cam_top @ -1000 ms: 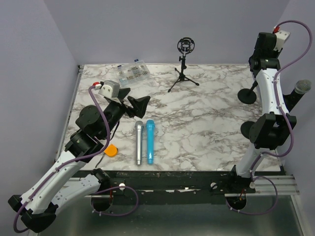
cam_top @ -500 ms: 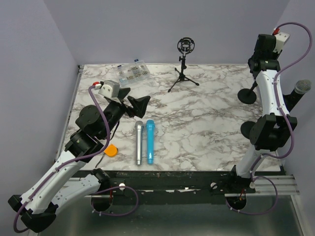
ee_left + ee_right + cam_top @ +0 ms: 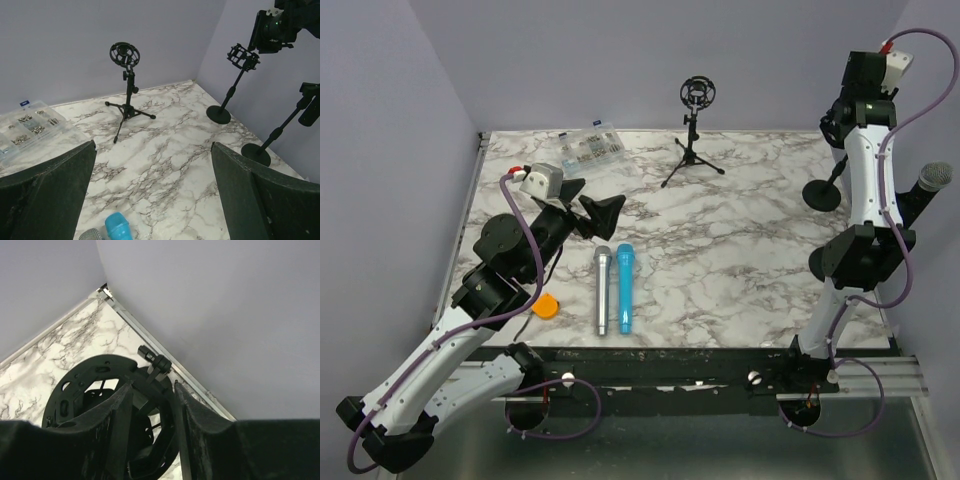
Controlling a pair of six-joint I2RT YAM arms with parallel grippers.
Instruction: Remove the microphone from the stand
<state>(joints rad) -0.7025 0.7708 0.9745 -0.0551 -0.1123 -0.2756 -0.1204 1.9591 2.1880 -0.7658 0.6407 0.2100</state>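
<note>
A dark microphone (image 3: 934,177) with a grey mesh head sits in a stand (image 3: 285,127) at the table's far right edge; in the left wrist view the microphone (image 3: 310,112) hangs tilted. My right gripper (image 3: 840,120) is raised high over a different, empty round-base stand (image 3: 822,195). In the right wrist view the right gripper (image 3: 152,386) has its jaws narrowly apart, straddling the rim of that stand's black shock mount (image 3: 90,390). My left gripper (image 3: 600,192) hovers wide open over the table's left half, holding nothing.
A silver microphone (image 3: 602,290) and a blue one (image 3: 623,290) lie side by side near the front. A tripod stand (image 3: 693,150) with an empty mount stands at the back. A clear parts box (image 3: 590,147) and an orange object (image 3: 547,306) are on the left.
My right wrist has risen a little above the empty stand and its jaws have widened slightly. The left arm has not moved.
</note>
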